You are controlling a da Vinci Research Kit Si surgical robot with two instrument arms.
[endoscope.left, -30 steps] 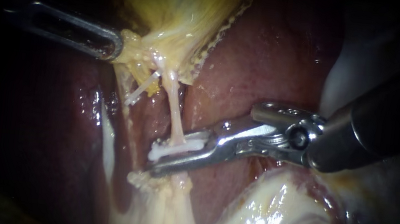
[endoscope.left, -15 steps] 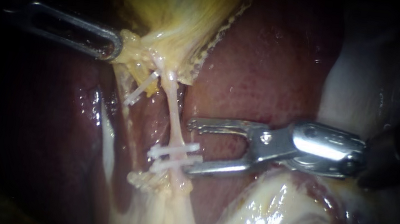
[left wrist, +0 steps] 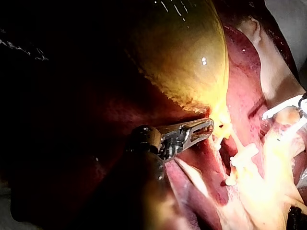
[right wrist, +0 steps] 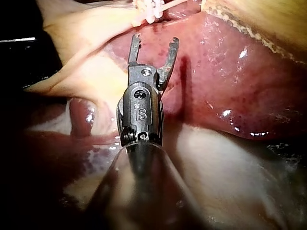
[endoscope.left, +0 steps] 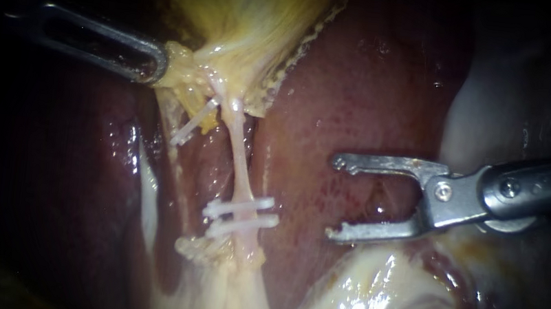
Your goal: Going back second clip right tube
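White plastic marks the spot: two clips [endoscope.left: 240, 206] lie side by side across the right tube [endoscope.left: 239, 154], low in the centre of the frame, just above a clump of pale tissue [endoscope.left: 209, 249]. To their right and clear of them, our right instrument's tool [endoscope.left: 331, 197] is spread wide over the liver [endoscope.left: 367, 82], holding nothing. At upper left, our left instrument's tool [endoscope.left: 159, 65] seems clamped on yellow tissue [endoscope.left: 188, 72] beneath the gallbladder [endoscope.left: 251, 6].
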